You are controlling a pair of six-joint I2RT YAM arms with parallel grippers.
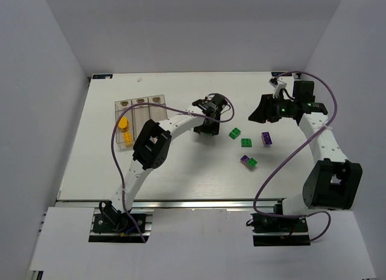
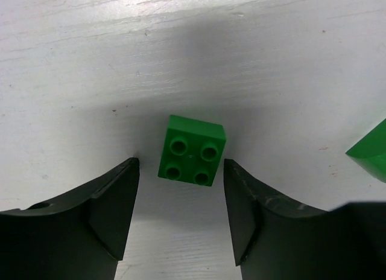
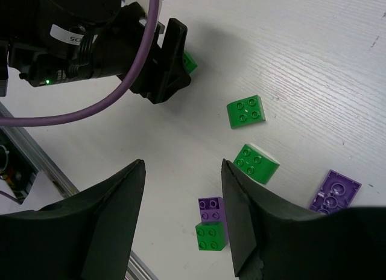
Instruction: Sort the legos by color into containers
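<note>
Left gripper [image 2: 181, 168]: jaws wide, empty, straddling green brick [image 2: 192, 150] on table [image 2: 253, 63], no contact. Right gripper [image 3: 183, 171]: jaws apart, empty, above table. Between the arms: two green bricks [image 1: 234, 133] [image 1: 246, 142], purple brick [image 1: 266, 138], purple-green pair [image 1: 249, 162]. Tray [image 1: 140, 114] far left: yellow bricks [image 1: 125, 130] in leftmost bin.

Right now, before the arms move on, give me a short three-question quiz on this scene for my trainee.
1. True or false: the left pincer is shut on a purple brick.
2. Which colour of brick already lies in the tray? A green, B yellow, C purple.
3. How many studs does the green brick at the left pincer show?
Key: 1 false, it stands open; 2 B, the yellow bricks; 3 four.
</note>
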